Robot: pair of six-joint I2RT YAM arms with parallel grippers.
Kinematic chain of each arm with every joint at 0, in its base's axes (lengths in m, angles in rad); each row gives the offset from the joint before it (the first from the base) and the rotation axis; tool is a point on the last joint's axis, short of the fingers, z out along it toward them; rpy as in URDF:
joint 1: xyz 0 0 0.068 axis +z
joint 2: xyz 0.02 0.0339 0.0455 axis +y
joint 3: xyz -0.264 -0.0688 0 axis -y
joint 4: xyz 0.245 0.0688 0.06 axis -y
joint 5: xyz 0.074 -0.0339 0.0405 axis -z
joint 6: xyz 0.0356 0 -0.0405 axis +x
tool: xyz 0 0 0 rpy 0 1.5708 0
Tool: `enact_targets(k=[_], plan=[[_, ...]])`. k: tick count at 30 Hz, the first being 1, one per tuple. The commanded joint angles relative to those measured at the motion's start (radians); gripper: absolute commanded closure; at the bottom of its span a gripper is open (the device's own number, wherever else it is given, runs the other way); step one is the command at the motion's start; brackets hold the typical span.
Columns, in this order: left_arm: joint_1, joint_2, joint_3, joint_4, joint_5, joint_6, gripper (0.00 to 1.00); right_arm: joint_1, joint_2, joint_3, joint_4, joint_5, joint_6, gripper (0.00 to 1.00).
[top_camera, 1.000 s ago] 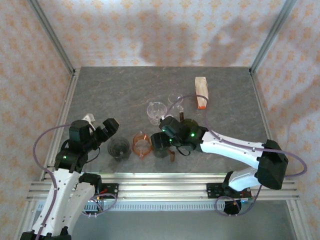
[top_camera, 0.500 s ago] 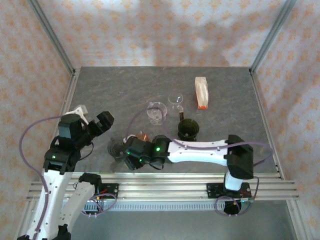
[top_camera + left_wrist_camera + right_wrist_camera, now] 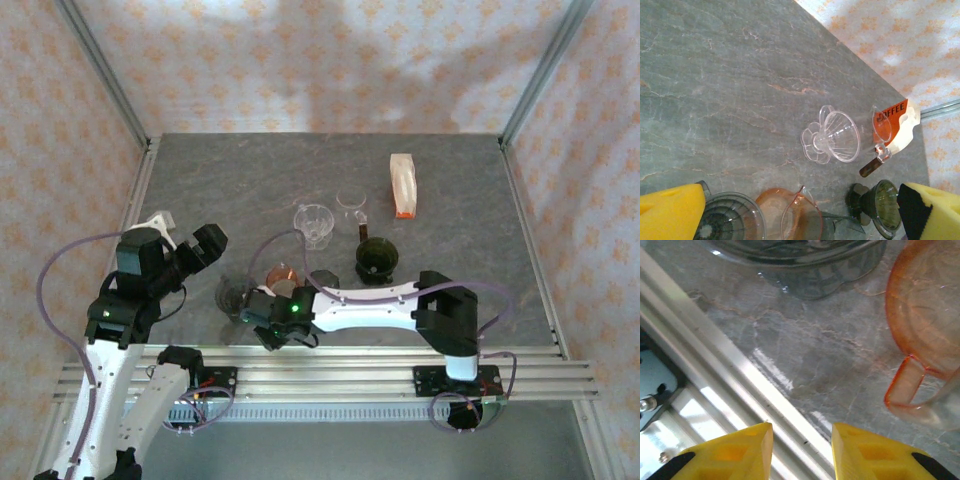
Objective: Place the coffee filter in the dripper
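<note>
Grey marbled table [image 3: 450,300], orange-flowered wallpaper [image 3: 300,70] on three sides, a metal rail [image 3: 350,365] along the near edge. Far right lies a white-and-orange coffee packet [image 3: 402,185]; whether it holds the filter I can't tell. A small glass [image 3: 351,200] sits near it. There's a clear dripper [image 3: 313,222] mid-table, a green dripper [image 3: 376,258] to its right, and an orange jug [image 3: 283,273] and smoky dripper [image 3: 235,295] nearer. The right arm [image 3: 370,305] stretches across in front of them. The right claw [image 3: 802,450] is low over the rail, jaws narrowly parted, nothing between. The left claw [image 3: 192,240] hovers left, spread wide, empty.
</note>
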Motion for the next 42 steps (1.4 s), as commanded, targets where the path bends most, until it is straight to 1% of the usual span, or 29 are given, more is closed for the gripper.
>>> enact_targets(k=[1,8,14,19,21,25,27,32,34,37,40,42], plan=[[-0.006,-0.008,0.010,-0.034,-0.006,0.025,0.00,-0.033,0.010,0.028,-0.032,0.078,-0.042,0.65],[-0.006,-0.011,0.010,-0.046,-0.008,0.032,0.00,-0.103,-0.006,-0.013,0.041,0.101,-0.102,0.66],[-0.006,-0.017,0.002,-0.041,-0.008,0.029,0.00,-0.154,0.019,0.018,0.080,0.120,-0.134,0.67],[-0.006,-0.019,0.005,-0.041,-0.008,0.031,0.00,-0.213,0.019,0.017,0.139,0.082,-0.138,0.67],[-0.006,-0.020,0.003,-0.042,-0.011,0.031,0.00,-0.229,0.022,0.025,0.142,0.067,-0.138,0.64],[-0.005,-0.017,-0.003,-0.042,-0.010,0.028,0.00,-0.222,-0.009,0.016,0.165,0.020,-0.106,0.52],[-0.005,-0.020,-0.007,-0.042,-0.009,0.028,0.00,-0.209,-0.031,-0.002,0.191,0.014,-0.076,0.48],[-0.006,-0.026,-0.029,-0.036,-0.006,0.025,0.00,-0.199,-0.010,0.015,0.250,-0.027,0.023,0.48],[-0.006,-0.024,-0.033,-0.036,-0.002,0.025,0.00,-0.193,0.013,0.043,0.255,-0.025,0.037,0.48],[-0.006,-0.022,-0.032,-0.041,-0.002,0.026,0.00,-0.193,0.059,0.098,0.217,-0.011,0.045,0.51],[-0.006,-0.023,-0.030,-0.044,0.000,0.028,0.00,-0.192,0.073,0.108,0.227,-0.008,0.057,0.52],[-0.005,-0.022,-0.030,-0.045,0.003,0.028,0.00,-0.188,0.061,0.100,0.245,0.008,0.064,0.50]])
